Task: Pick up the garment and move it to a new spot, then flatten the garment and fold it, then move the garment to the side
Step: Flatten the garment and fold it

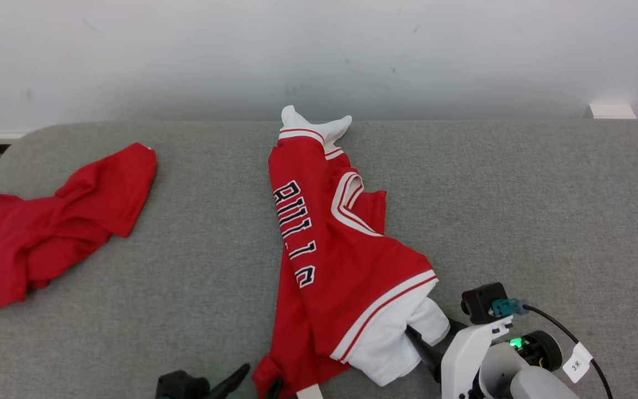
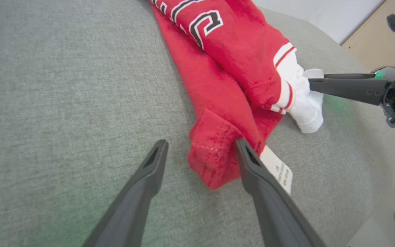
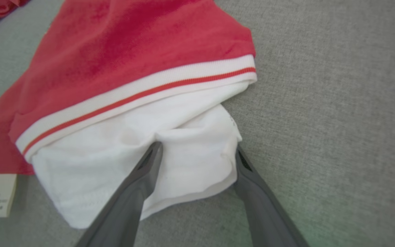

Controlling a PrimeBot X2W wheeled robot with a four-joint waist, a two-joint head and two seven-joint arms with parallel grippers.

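on the grey surface (image 1: 518, 194), the garment's (image 1: 341, 244) red hem (image 2: 214, 161) was straddled by the parted left gripper (image 2: 201, 141), its white part (image 3: 197, 113) by the parted right gripper (image 3: 197, 145).

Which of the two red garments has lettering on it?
The jersey in the middle, with dark letters and white trim; the crumpled shirt at the left is plain.

The left gripper (image 2: 201, 143) is held with both long dark fingers (image 2: 132, 206) spread wide and angled downward. The right gripper (image 3: 197, 146) is likewise spread wide, its fingers kept low and slanting downward. Behind them the white right wrist (image 1: 463, 354) is seen, a green light (image 1: 515, 342) lit on it.
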